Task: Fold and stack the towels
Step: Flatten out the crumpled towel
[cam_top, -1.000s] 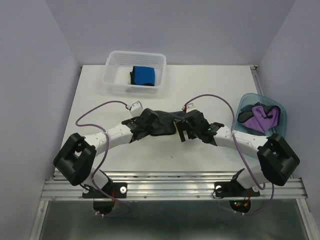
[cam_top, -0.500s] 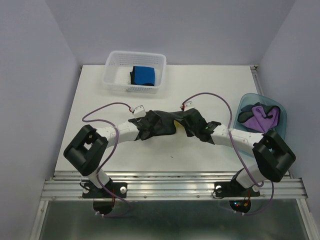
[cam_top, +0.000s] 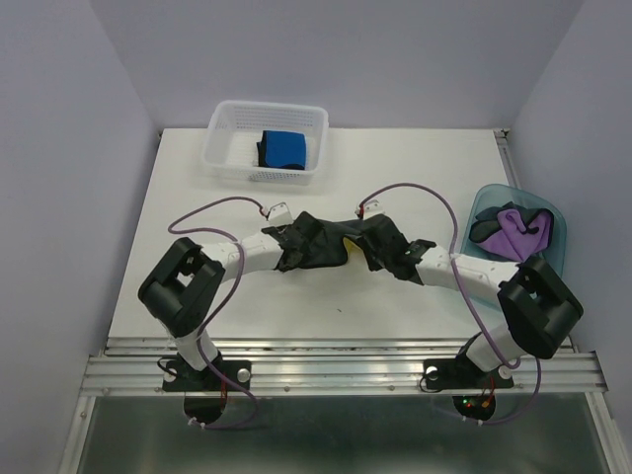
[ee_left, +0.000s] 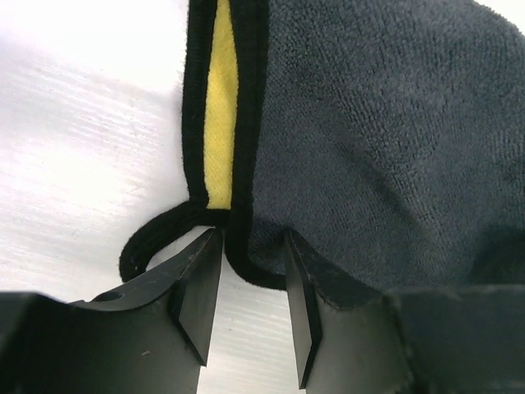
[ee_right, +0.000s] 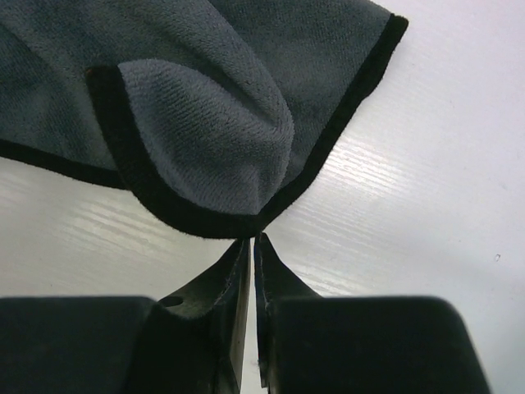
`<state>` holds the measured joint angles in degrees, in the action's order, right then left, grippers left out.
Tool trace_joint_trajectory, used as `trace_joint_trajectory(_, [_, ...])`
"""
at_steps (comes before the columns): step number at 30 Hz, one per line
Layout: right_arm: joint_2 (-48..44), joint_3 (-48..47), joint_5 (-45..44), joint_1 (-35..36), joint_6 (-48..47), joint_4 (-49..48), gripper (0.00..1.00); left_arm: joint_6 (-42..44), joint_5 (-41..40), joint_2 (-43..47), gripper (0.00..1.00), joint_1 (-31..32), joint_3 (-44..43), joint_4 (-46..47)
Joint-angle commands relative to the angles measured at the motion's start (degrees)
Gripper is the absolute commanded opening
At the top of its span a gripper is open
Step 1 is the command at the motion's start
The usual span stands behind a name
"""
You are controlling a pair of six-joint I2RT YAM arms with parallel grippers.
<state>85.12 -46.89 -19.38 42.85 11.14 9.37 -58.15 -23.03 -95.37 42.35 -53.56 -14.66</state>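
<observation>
A dark grey towel point(cam_top: 326, 240) with a black hem lies crumpled at the table's middle, and its yellow underside point(cam_top: 348, 246) peeks out. The left wrist view shows the towel's grey side point(ee_left: 377, 148) over its yellow side point(ee_left: 220, 107). My left gripper point(ee_left: 252, 238) is open, its tips either side of the looped hem at the towel's left end. My right gripper point(ee_right: 251, 240) is shut on the hem of the grey towel point(ee_right: 205, 123) at its right end. In the top view both grippers sit against the cloth, left point(cam_top: 288, 247) and right point(cam_top: 380, 252).
A white mesh basket point(cam_top: 229, 148) at the back left holds a folded blue towel point(cam_top: 286, 148) beside a dark one point(cam_top: 264, 151). A translucent blue tub point(cam_top: 553, 247) at the right edge holds a purple towel point(cam_top: 518, 229) and a dark cloth point(cam_top: 484, 233).
My left gripper has opened and let go of the grey towel, its arm folding in closer. My right gripper has shut on the towel's right hem.
</observation>
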Motion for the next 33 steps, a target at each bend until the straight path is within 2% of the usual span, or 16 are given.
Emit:
trace_joint_trajectory(1, [0.31,-2.5,0.04,0.48,0.11,-2.51,0.12,-0.99,-4.04,-1.22,0.46,-0.6,-3.13,-2.74])
trace_joint_trajectory(3, [-0.13,-2.41,0.13,0.48,0.2,-2.33,0.11,-1.35,-5.01,-1.57,0.28,-0.69,-3.48,-3.54])
trace_joint_trajectory(5, [-0.74,-2.15,-0.13,0.57,0.11,-2.33,0.11,-0.39,-6.15,-1.13,0.0,-0.86,-3.74,-3.63])
trace_joint_trajectory(10, [-2.33,-2.24,-0.49,0.48,-0.24,-0.32,0.08,2.6,-6.6,3.16,0.0,-0.78,-3.31,-3.1])
trace_joint_trajectory(14, [-6.27,-2.59,-1.45,0.48,1.95,4.51,0.06,5.5,-4.23,13.33,0.0,-0.78,1.51,0.23])
trace_joint_trajectory(17, [-11.54,-2.24,1.44,0.57,3.01,7.67,0.02,6.56,-2.55,22.11,0.0,-0.78,5.9,2.43])
trace_joint_trajectory(20, [-18.66,-1.01,9.33,1.27,2.31,9.87,0.01,7.96,-0.28,31.95,0.0,-0.86,10.03,4.37])
trace_joint_trajectory(21, [-21.03,-0.48,15.53,1.36,1.53,10.06,0.01,8.66,0.78,34.7,0.0,-0.78,10.84,5.68])
trace_joint_trajectory(22, [-25.75,0.57,18.29,1.36,1.17,9.19,0.01,10.23,3.92,39.86,0.0,-0.78,12.5,6.65])
trace_joint_trajectory(24, [-30.61,1.28,23.57,1.45,0.91,8.13,0.01,10.77,6.84,44.81,0.0,-0.69,14.0,8.14])
trace_joint_trajectory(25, [-32.54,1.19,28.9,1.45,0.64,8.04,0.01,11.13,8.25,47.1,0.0,-0.69,14.53,9.28])
trace_joint_trajectory(28, [-38.0,0.93,32.29,1.53,2.56,7.68,0.01,11.13,11.42,55.97,0.0,-0.69,15.41,9.3])
trace_joint_trajectory(31, [-36.7,1.45,31.68,1.62,5.46,7.52,0.01,10.6,12.91,59.07,0.0,-0.51,16.29,9.29])
trace_joint_trajectory(33, [-32.93,2.33,30.28,1.53,7.49,6.63,0.08,9.55,13.09,60.3,0.0,-0.51,17.52,9.12])
